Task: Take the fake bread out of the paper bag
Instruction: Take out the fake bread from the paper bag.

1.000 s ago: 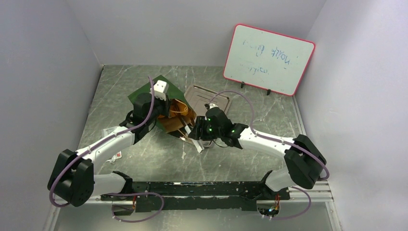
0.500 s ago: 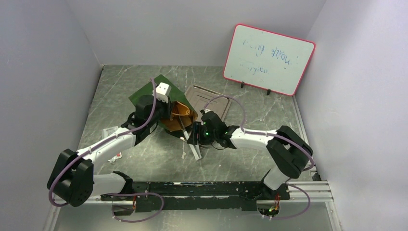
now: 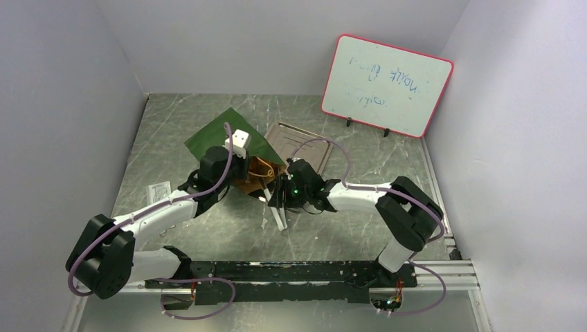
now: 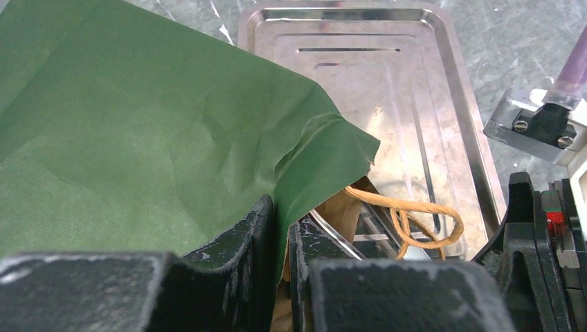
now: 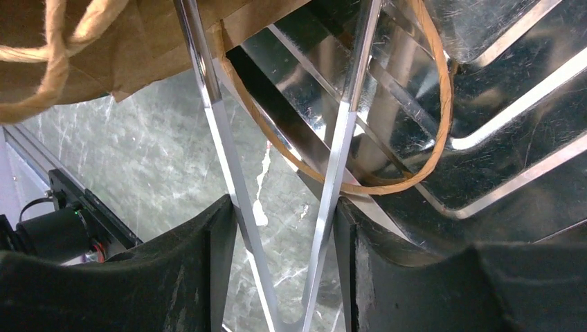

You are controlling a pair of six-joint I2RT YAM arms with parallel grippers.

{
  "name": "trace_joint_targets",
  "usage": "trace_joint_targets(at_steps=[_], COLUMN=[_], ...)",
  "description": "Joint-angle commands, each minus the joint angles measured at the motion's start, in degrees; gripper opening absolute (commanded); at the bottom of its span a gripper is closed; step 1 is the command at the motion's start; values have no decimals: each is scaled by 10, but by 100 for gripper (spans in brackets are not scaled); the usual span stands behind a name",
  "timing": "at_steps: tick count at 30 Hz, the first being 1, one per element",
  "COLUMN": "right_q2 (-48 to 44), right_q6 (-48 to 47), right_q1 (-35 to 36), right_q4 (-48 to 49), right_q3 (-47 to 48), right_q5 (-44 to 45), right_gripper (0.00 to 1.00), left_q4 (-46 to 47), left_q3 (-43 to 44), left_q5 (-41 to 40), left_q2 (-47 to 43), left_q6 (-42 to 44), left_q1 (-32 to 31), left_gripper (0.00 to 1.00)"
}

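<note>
**A:** Left claw (image 4: 282, 225)?

**B:** Shut tight on the upper lip of the paper bag (image 4: 138, 138), green paper pinched between the fingers, holding the mouth up.

**A:** And the bag?

**B:** On its side mid-table, mouth facing right, rim at the near end of the metal tray (image 4: 360, 83). No bread visible. I take it to be inside.

**A:** Right claw (image 5: 280, 235)?

**B:** Half closed on a pair of metal tongs (image 5: 208, 117), blades pointing at the mouth.

**A:** What could go wrong?

**B:** The pinched paper may tear or slip, and then the mouth collapses. A tong blade could catch the twisted handle (image 4: 405, 220) and drag the bag. The tongs go in blind, so they may close on paper instead of bread.
</note>
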Motion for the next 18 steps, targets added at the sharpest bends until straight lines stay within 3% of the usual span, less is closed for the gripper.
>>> trace_joint_targets(at_steps=[1, 4, 15, 18], right_q2=[16, 11, -50, -25], right_q6=[1, -1, -25, -54], right_q1=[-11, -11, -11, -11], right_q4=[-42, -57, -111, -117], right_q3=[15, 19, 33, 42], right_q5=[26, 33, 43, 62], right_gripper=[16, 0, 0, 12], left_q4=[27, 29, 41, 50], left_q3=[-11, -10, 32, 35], left_q5=[-41, -56, -109, -110], left_q2=[-19, -20, 20, 34], left_q6=[5, 5, -5, -12], left_q1=[-12, -14, -19, -25], left_gripper=[7, 7, 7, 7])
